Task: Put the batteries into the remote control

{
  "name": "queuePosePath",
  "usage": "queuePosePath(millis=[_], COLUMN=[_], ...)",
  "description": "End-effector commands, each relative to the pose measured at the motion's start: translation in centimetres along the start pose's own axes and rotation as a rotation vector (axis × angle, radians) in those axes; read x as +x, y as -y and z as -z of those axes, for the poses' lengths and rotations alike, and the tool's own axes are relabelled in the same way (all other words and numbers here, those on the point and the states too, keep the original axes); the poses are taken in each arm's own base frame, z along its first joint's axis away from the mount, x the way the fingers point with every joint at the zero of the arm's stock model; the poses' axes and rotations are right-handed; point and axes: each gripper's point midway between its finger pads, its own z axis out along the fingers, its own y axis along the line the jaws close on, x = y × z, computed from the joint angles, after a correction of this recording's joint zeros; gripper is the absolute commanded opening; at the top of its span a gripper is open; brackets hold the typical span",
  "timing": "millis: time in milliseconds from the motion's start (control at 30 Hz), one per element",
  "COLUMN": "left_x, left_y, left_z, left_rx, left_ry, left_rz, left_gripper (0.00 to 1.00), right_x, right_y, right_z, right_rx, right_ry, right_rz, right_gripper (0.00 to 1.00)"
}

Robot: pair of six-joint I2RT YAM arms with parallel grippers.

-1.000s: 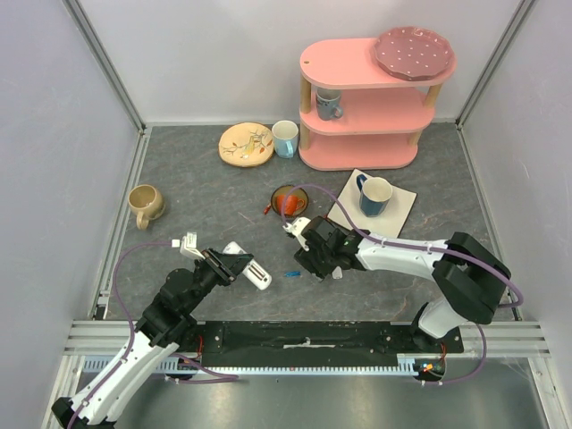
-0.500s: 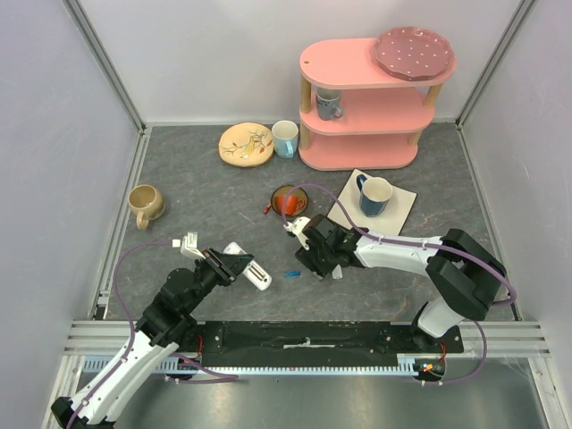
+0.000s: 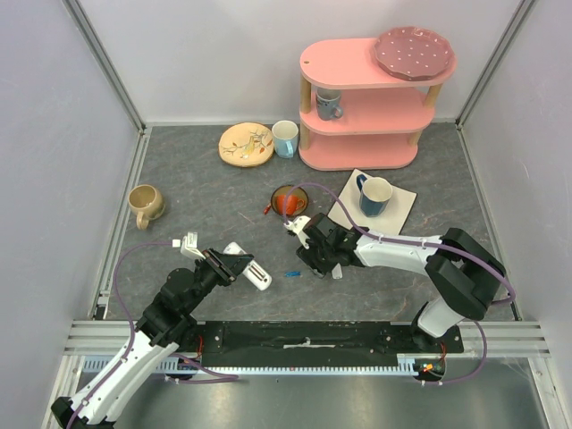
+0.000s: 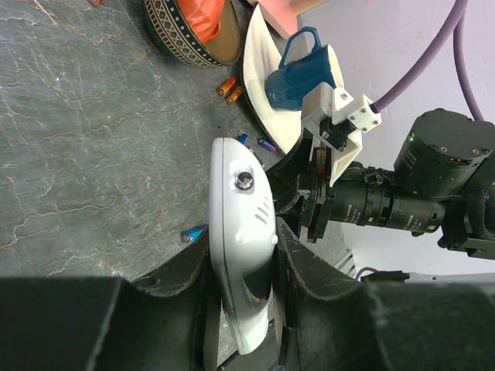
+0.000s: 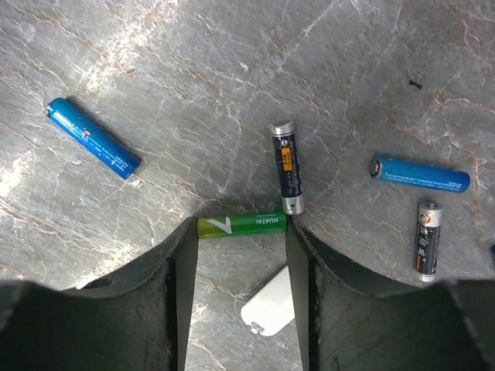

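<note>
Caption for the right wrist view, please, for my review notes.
Right pincer straddles a green battery lying end to end between its fingers; four other batteries lie scattered on the grey table.

1. The left fingers [image 4: 184, 277] clamp the white remote control [image 4: 241, 232] from both sides. Its rounded end points away, and a small dark round spot and short slits show on its face.
2. A blue battery [image 4: 193, 233] lies on the grey worktop [image 4: 93, 154], just beside the remote's left edge.
3. Beyond the tip lie two small batteries [image 4: 266, 144], and two orange batteries [image 4: 230, 89] rest near a patterned bowl [image 4: 182, 39].
4. A blue mug [image 4: 298, 71] stands on a white plate [image 4: 259, 104]. The right arm [image 4: 433, 178] fills the right side.
</note>
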Motion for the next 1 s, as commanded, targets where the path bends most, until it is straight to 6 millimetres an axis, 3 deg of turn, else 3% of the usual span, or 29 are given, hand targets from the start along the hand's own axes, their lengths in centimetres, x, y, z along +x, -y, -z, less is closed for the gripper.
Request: queuePosePath(millis=[0,267,400,433,567,733,967], left_x=[1.6,1.6,1.4,1.4,1.3,1.4,1.5], left_y=[-2.7,-2.5,-2.3,-2.2,-2.2,-2.5,-2.5], left_z=[-0.2,-0.1,-0.2,-0.2,-0.3,-0.4,-0.4], left_rx=[-0.064,-0.056,-0.050,-0.046,-0.047,-0.063,-0.065], left_ry=[-0.044,-0.045,-0.035,-0.035,-0.033,-0.037,-0.039], left_rz=[-0.011,-0.011,-0.009,-0.006,-0.001,-0.002,0.004], left_gripper=[0.02,0.02,0.02,0.02,0.02,0.02,0.02], right_x=[-0.5,-3.3,-5.2,-5.6,-5.3,-4.9,-4.3], right_y=[0.0,-0.6,-1.4,-1.0,-0.7,-1.6,-2.2], right_z=[0.7,4.0,5.4,5.6,5.4,5.5,4.7], right_rx=[-0.007,-0.022,-0.057,-0.038,-0.005,0.052,0.136], right_ry=[0.034,0.173,0.282,0.321,0.385,0.469,0.454], right_rz=[-0.027,-0.170,-0.389,-0.521,-0.836,-1.073,-1.188], right_gripper=[0.44,0.34,0.27,0.24,0.10,0.12,0.13])
